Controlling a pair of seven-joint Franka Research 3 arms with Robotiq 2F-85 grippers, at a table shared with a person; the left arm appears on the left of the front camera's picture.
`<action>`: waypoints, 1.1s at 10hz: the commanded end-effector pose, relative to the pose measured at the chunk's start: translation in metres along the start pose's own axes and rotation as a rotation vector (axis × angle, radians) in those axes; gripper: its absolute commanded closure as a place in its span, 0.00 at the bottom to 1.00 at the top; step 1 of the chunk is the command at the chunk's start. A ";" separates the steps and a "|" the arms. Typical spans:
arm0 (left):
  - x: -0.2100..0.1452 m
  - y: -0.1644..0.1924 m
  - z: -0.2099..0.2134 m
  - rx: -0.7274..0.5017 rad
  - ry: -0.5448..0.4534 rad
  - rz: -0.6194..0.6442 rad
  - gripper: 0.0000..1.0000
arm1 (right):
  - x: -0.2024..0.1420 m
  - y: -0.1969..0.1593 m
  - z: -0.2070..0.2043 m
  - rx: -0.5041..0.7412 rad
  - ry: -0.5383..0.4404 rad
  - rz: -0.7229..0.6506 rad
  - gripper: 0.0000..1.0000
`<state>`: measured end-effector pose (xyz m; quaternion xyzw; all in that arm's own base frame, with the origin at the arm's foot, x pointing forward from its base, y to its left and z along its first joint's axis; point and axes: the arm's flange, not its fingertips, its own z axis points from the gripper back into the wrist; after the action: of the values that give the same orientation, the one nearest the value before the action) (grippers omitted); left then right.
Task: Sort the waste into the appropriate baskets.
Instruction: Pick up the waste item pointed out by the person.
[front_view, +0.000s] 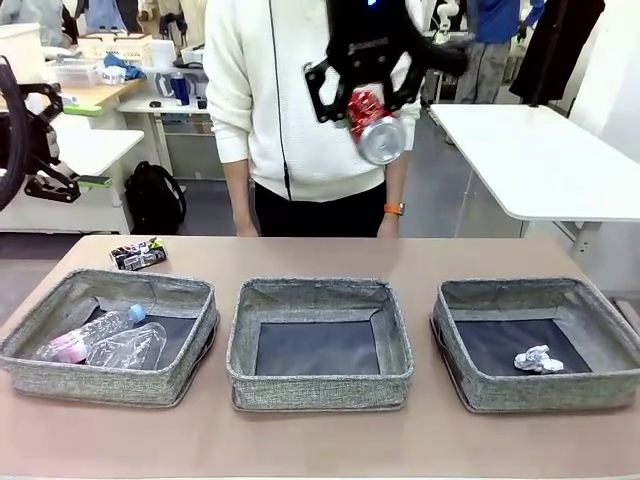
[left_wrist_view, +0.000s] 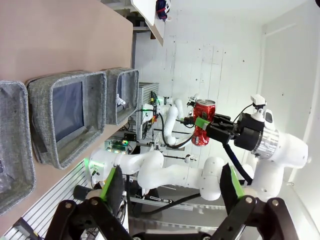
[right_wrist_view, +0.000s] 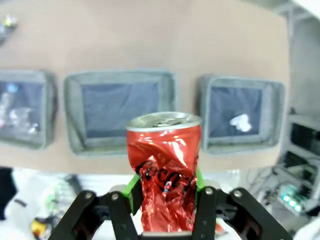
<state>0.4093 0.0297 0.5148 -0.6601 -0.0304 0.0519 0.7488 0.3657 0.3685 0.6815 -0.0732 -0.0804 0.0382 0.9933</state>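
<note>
Holding the crushed red can (right_wrist_view: 164, 170), my right claw (right_wrist_view: 165, 186) has its green pads (right_wrist_view: 132, 189) pressed to either side of the can's crumpled lower half. The jaws are narrowed onto it, and the can's silver top sticks out past the fingertips. Through that wrist camera the can's top points down toward the table (front_view: 320, 445), with the middle basket (front_view: 320, 388) beyond it. From the front I see the claw high above the table, the can tilted with its silver end down and toward the right.

My left claw (left_wrist_view: 171, 184) is spread wide with nothing between its fingers. Its camera looks across at the other arm and the red can well beyond it.

On the table, nearest me, the three grey baskets sit in a row, apart from one another. The left basket (front_view: 110, 385) holds the clear bottle with blue cap (front_view: 88, 340), lying on its side, with the clear plastic cup (front_view: 130, 350) touching it. The middle basket shows a bare dark bottom. The right basket (front_view: 545, 395) holds the crumpled white paper ball (front_view: 538, 359), near its right wall.

Behind the left basket, the crushed black can (front_view: 138, 255) lies on the bare tabletop. Farther off, a person (front_view: 285, 110) in a white top stands at the far edge.
</note>
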 end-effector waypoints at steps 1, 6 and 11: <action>-0.002 -0.003 0.000 0.002 0.000 0.010 0.00 | 0.009 0.014 0.018 0.073 0.073 -0.047 0.62; -0.002 -0.003 0.000 0.002 0.000 0.010 0.00 | -0.007 0.009 0.046 0.197 0.060 -0.126 0.62; -0.002 -0.003 0.000 0.002 0.000 0.010 0.00 | -0.014 0.004 0.074 0.179 -0.010 -0.168 0.62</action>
<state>0.4093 0.0302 0.5150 -0.6600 -0.0309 0.0522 0.7488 0.3409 0.3799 0.7480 0.0324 -0.0777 -0.0188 0.9963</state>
